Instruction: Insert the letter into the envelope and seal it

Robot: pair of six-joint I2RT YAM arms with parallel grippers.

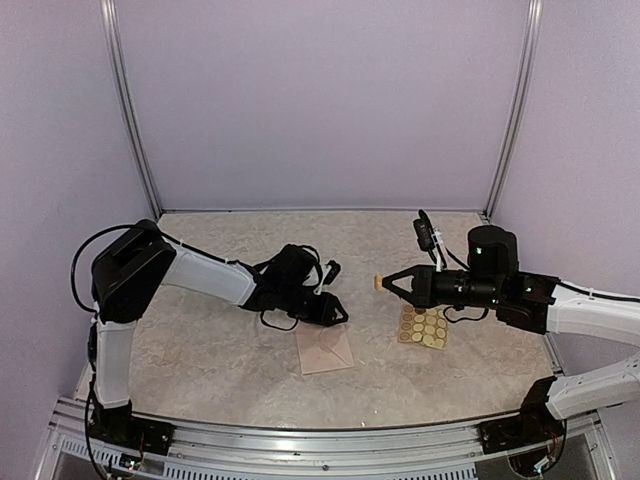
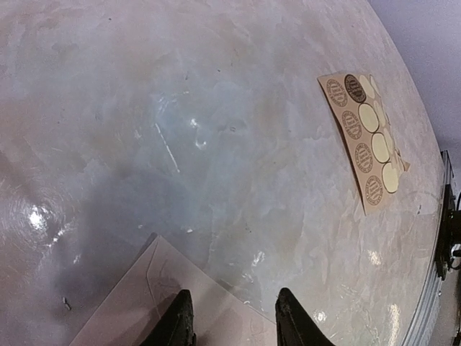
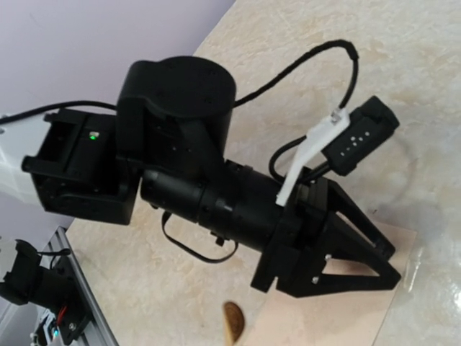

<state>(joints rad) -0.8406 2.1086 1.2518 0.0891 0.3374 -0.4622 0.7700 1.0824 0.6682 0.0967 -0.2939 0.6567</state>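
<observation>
The pale cream-pink envelope (image 1: 326, 350) lies flat near the table's front centre. No letter shows. My left gripper (image 1: 337, 313) is open, its fingertips (image 2: 178, 321) low over the envelope's far edge (image 2: 137, 303), one over the paper and the other near its edge. My right gripper (image 1: 386, 283) is shut on a round tan sticker (image 1: 379, 282) and holds it above the table, right of the left gripper. The sticker (image 3: 233, 324) shows at the bottom edge of the right wrist view, just off the envelope's corner (image 3: 338, 317); my right fingers are out of that view.
A tan sheet of round stickers (image 1: 423, 327) lies right of the envelope, under my right arm; it also shows in the left wrist view (image 2: 364, 137). The left arm's wrist and cable (image 3: 216, 194) fill the right wrist view. Purple walls stand on three sides.
</observation>
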